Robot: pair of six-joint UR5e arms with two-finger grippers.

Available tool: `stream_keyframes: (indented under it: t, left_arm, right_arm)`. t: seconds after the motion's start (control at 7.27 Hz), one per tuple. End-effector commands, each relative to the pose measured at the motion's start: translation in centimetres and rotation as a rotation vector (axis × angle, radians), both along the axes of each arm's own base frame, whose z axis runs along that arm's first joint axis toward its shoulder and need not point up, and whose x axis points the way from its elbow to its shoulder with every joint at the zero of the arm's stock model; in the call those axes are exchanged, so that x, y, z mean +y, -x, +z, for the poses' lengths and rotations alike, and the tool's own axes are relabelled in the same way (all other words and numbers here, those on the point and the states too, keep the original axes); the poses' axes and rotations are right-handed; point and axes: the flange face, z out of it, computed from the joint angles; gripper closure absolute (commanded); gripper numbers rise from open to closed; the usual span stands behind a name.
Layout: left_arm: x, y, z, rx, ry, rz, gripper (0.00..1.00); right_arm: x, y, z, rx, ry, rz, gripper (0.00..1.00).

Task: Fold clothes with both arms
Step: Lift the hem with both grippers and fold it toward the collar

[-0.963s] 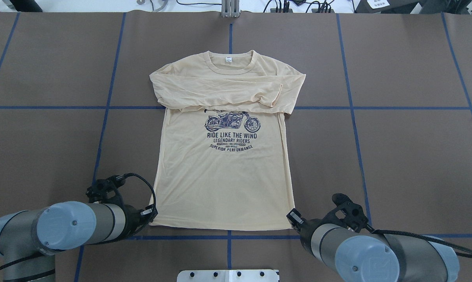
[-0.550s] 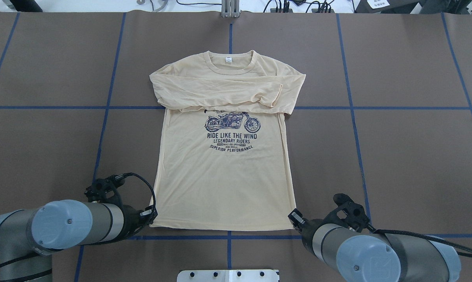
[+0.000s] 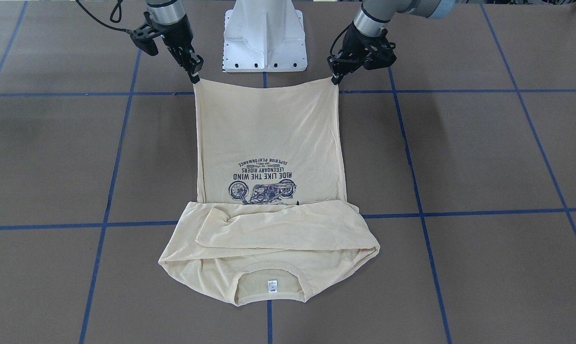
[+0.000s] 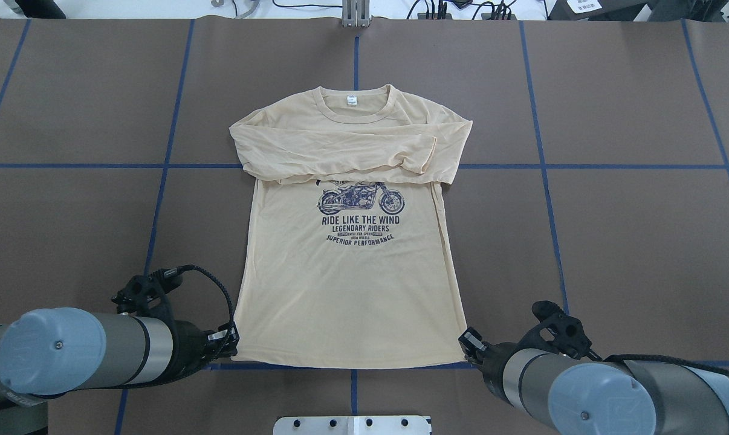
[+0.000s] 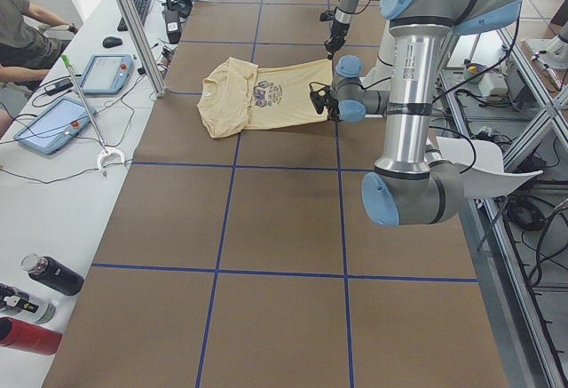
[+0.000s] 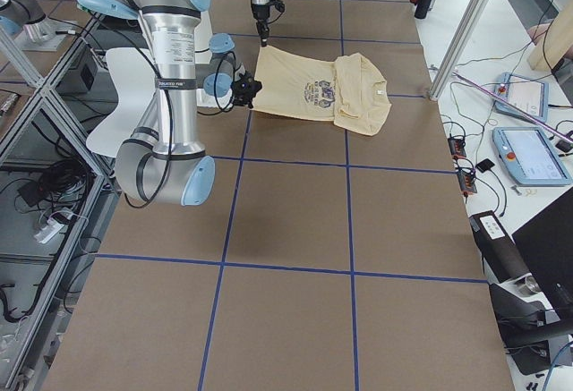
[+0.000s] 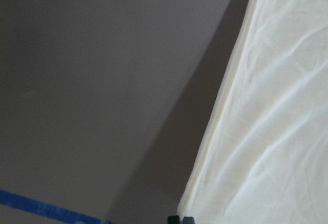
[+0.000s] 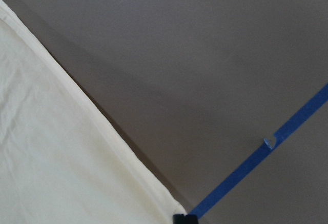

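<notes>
Holding the T-shirt [image 4: 346, 290] by its hem, the left tool [image 4: 234, 345] and the right tool [image 4: 466, 342] are pulling it nearer, starting the fold.

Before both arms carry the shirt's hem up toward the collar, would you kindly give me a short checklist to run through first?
1. Left gripper shut on a hem corner of the shirt: ok.
2. Right gripper shut on the other hem corner: ok.
3. Hem stretched straight between the grippers: not yet, it sags in the middle.
4. Sleeves folded across the chest: ok.
5. Both fabric layers pinched at each corner: cannot tell.
</notes>
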Motion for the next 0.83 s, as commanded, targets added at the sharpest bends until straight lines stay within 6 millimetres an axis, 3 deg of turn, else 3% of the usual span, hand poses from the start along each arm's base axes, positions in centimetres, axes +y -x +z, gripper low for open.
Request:
stream_keyframes:
  t: [0.0,0.14,0.28,0.41,0.55,0.69]
  left_arm:
    - [1.0,1.3,-1.8,0.015,0.065,0.004,1.00]
    - [1.0,1.4,-2.1,0.021,0.068,0.002,1.00]
    - [1.2,2.1,-3.4,0.050,0.065,0.008,1.00]
    - [-1.0,2.7,-4.6,0.076,0.045,-0.038,1.00]
    - [-5.7,4.5,-6.2,0.104,-0.008,-0.122,1.00]
    - [-10.2,4.6,-6.7,0.095,-0.037,-0.194,1.00]
  right_arm:
    - [1.9,-1.4,-0.4,-0.013,0.010,-0.042,1.00]
    - [1.7,-2.5,-1.6,-0.042,0.014,-0.043,1.00]
    - [-0.9,-3.6,-2.3,-0.059,0.034,-0.008,1.00]
    - [-3.4,-4.0,-2.8,-0.067,0.077,-0.004,1.00]
    - [-8.2,-4.1,-4.0,-0.067,0.132,0.034,1.00]
    - [-13.1,-4.1,-6.2,-0.058,0.129,0.026,1.00]
